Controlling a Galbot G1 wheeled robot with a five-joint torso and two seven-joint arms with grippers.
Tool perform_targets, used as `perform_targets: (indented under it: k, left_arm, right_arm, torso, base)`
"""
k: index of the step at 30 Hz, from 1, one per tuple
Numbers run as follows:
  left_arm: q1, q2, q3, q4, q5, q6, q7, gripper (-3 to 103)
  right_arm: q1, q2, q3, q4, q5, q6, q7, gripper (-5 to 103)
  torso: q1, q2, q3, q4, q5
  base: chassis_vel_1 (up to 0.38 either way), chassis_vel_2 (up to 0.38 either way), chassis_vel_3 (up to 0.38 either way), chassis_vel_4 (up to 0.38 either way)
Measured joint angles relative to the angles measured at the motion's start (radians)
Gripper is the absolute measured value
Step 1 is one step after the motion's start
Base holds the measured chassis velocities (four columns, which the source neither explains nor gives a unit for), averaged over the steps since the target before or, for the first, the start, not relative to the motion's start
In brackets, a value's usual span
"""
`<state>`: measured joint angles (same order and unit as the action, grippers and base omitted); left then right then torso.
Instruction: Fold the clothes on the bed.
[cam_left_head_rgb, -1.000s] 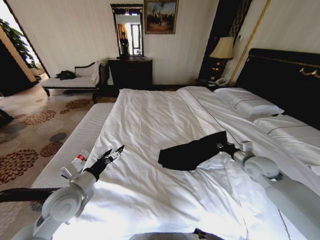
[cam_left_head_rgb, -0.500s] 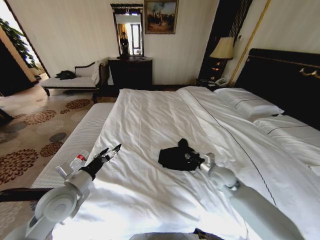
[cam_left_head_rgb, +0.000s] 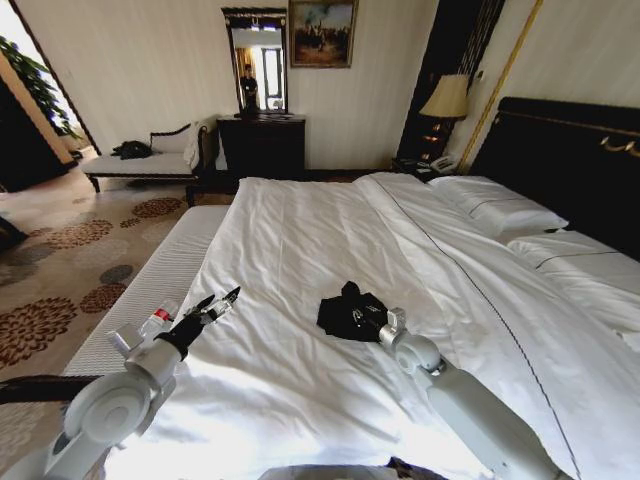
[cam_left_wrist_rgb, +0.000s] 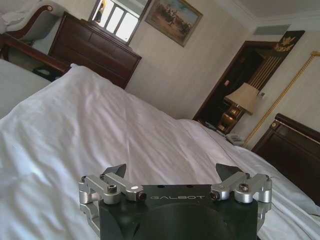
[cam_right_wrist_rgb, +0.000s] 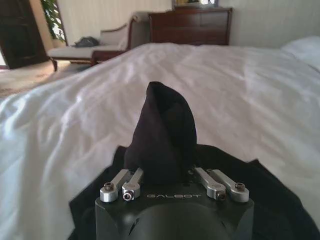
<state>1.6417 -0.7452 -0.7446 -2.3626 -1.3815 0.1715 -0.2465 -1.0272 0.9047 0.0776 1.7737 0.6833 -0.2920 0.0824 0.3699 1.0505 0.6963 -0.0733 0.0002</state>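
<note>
Right gripper: letting go of the clothes, a black top. In the right wrist view the jaws are opening around a fold of the black fabric, which rises in a peak directly ahead of the gripper. The rest of the garment lies bunched under and around the gripper, spreading to both sides of it on the white duvet. No lettering can be made out on the fabric.

Location of garment: near the middle of the bed, in a compact dark heap at the tip of the right gripper, touching the duvet. The pillows and dark headboard lie well beyond the gripper to its right.

Left gripper: well apart from the garment, to the right gripper's left, held above the duvet near the bed's edge. Its fingers stand spread with nothing between them; in the left wrist view there is bare duvet ahead of it.

Surroundings beyond the grippers: a dark dresser against the far wall, a chaise to its left, and a lamp beside the headboard.
</note>
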Motion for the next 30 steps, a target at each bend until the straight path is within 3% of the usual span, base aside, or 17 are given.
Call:
perform_targets:
  k: [2,5,9,14,15,17,19,25,27,30]
  left_arm:
    - [0.002,-0.003,-0.001,0.000,0.000,0.000,0.001,100]
    - [0.008,-0.018,0.001,-0.003,0.008,0.001,0.008,100]
    - [0.007,-0.025,0.011,-0.004,0.020,0.002,0.010,100]
    - [-0.002,-0.032,0.022,-0.004,0.026,0.002,0.010,100]
    - [-0.002,-0.033,0.023,-0.006,0.027,0.002,0.010,100]
    - [-0.001,-0.033,0.023,-0.008,0.027,0.002,0.010,100]
    - [0.009,-0.037,0.013,-0.013,0.027,0.003,0.011,100]
    - [0.028,-0.042,-0.008,-0.016,0.026,0.003,0.019,100]
    - [0.021,-0.042,-0.001,-0.016,0.026,0.003,0.018,100]
    - [0.010,-0.040,0.012,-0.016,0.026,0.003,0.014,100]
  right_arm:
    - [-0.006,-0.006,0.004,0.013,-0.010,0.008,-0.008,31]
    - [-0.022,-0.028,0.017,0.066,-0.029,0.041,-0.034,48]
    - [-0.037,-0.042,0.032,0.115,-0.029,0.060,-0.053,58]
    - [-0.056,-0.063,0.041,0.158,-0.087,0.072,-0.084,81]
    - [-0.055,-0.064,0.039,0.154,-0.105,0.072,-0.083,86]
    - [-0.052,-0.063,0.036,0.144,-0.115,0.071,-0.078,86]
    - [-0.041,-0.054,0.030,0.110,-0.133,0.071,-0.052,96]
    - [-0.059,-0.063,0.054,0.123,-0.114,0.074,-0.060,100]
    - [-0.084,-0.088,0.071,0.156,-0.120,0.100,-0.140,100]
    - [-0.099,-0.098,0.082,0.171,-0.119,0.119,-0.162,100]
  torso:
    - [0.000,0.000,0.000,0.0000,-0.0001]
    - [0.000,0.000,0.000,0.0001,-0.0002]
    - [0.000,0.000,0.000,0.0002,-0.0002]
    - [0.000,0.000,0.000,0.0000,-0.0003]
    - [0.000,0.000,0.000,0.0001,-0.0003]
    - [0.000,0.000,0.000,0.0001,-0.0002]
    - [0.000,0.000,0.000,0.0001,-0.0001]
    - [0.000,0.000,0.000,0.0003,0.0000]
    - [0.000,0.000,0.000,0.0001,-0.0003]
    - [0.000,0.000,0.000,0.0000,-0.0003]
  base:
    - [0.000,0.000,0.000,0.000]
    - [0.000,0.000,0.000,0.000]
    - [0.000,0.000,0.000,0.000]
    - [0.000,0.000,0.000,0.000]
    - [0.000,0.000,0.000,0.000]
    - [0.000,0.000,0.000,0.000]
    - [0.000,0.000,0.000,0.000]
    - [0.000,0.000,0.000,0.000]
    - [0.000,0.000,0.000,0.000]
    - [0.000,0.000,0.000,0.000]
